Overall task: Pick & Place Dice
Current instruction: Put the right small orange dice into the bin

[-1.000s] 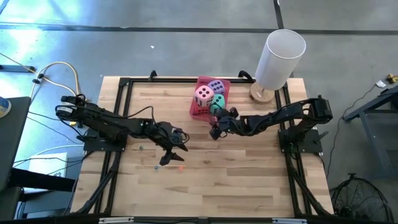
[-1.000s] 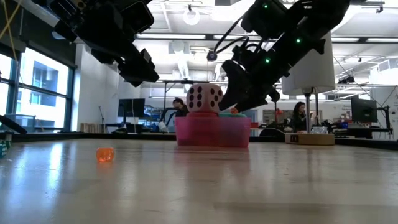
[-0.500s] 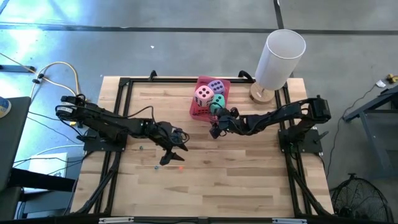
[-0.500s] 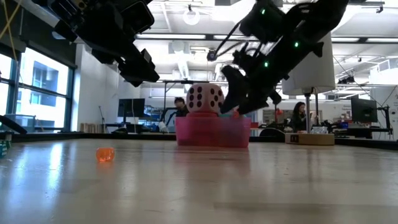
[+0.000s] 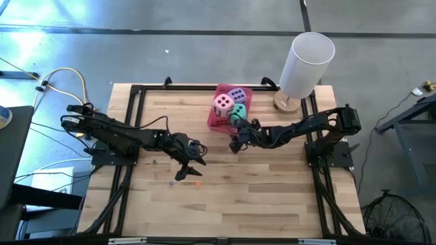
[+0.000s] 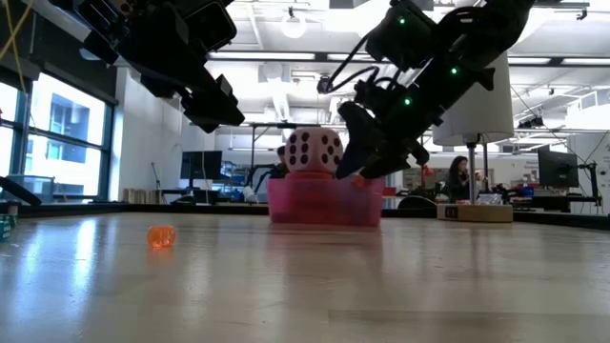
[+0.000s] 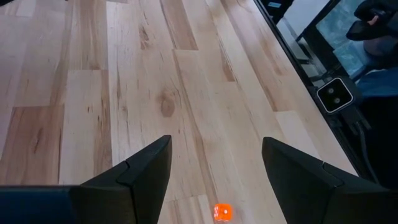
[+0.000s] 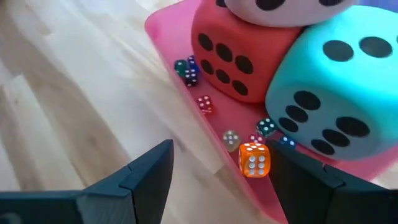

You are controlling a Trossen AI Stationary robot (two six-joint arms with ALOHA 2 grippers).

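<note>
Since a second ago my right gripper has crept a little nearer the pink tray and a touch lower; the left arm has not budged. From the right wrist I now look straight over the tray's near wall, with the jaws standing apart and holding nothing, just outside the rim.

All four big dice sit in or on the tray at the far middle of the counter. The red die fills the tray's near corner, the teal die presses against its side, the pink die rides on top of the pile and the purple die lies toward the far wall. Tiny dice lie scattered on the tray floor in front of the red and teal dice, an orange one nearest my jaws.

I read this small advance as the last of the approach: the right arm is lining up on the small dice by the tray's near wall, and no die has left the tray yet, so the job is barely begun.

My left gripper hangs idle over the open counter, jaws parted and empty, above a stray orange cube.
</note>
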